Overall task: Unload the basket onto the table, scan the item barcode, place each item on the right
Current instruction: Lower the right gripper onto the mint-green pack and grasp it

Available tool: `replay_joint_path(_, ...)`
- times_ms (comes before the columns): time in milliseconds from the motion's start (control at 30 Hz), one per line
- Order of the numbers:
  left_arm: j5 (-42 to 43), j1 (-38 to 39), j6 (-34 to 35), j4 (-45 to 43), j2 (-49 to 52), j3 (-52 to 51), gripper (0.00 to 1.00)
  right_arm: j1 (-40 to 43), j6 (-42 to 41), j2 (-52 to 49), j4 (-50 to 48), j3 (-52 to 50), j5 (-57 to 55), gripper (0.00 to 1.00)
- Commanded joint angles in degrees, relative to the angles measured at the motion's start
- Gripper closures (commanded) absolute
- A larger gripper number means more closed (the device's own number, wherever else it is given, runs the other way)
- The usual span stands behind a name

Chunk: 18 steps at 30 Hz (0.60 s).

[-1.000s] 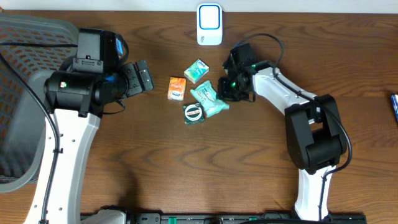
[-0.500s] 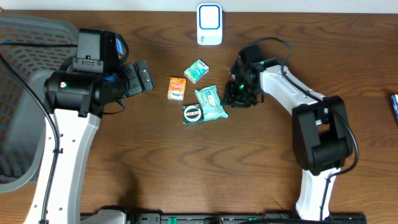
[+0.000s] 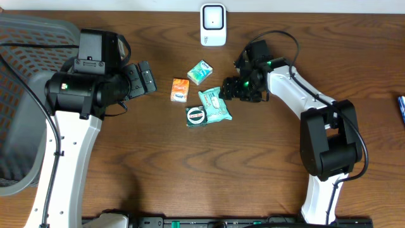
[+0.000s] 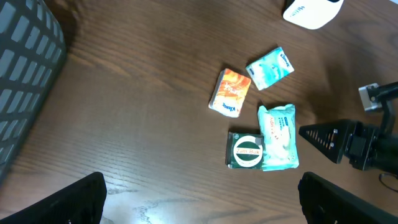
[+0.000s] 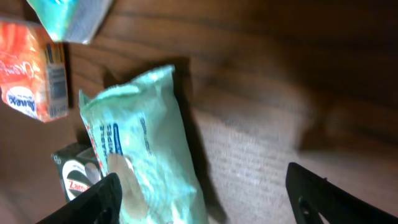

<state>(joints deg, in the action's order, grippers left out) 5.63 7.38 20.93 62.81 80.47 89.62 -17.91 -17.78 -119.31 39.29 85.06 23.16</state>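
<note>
You can read "Zam" in red on the round label of the dark green square box [image 5: 76, 176], at the near left of the right wrist view. Blue lettering on the orange cardboard packet [image 5: 30, 65] and the mint-green soft plastic pack [image 5: 146, 152] is too blurred to read.

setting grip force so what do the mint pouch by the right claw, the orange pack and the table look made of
Mint pouch: likely soft plastic film, glossy; it creases and catches light.
Orange pack: printed cardboard or tight film wrap, slight sheen; squared edges, flat faces.
Table: dark wood or wood-look laminate, semi-matte; grain streaks show.
</note>
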Motion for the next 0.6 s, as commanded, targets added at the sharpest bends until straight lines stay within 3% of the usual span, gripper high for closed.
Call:
replay_joint_path(0, -0.35, -0.24, -0.33, 0.15, 0.02, 0.70, 0.02, -0.57, 0.24, 1.31, -1.77, 0.28, -1.16, 0.20)
replay_joint_path(567, -0.35, -0.24, -0.33, 0.15, 0.02, 0.70, 0.02, -4.68, 0.24, 0.87, -3.10, 0.09, -3.13, 0.27)
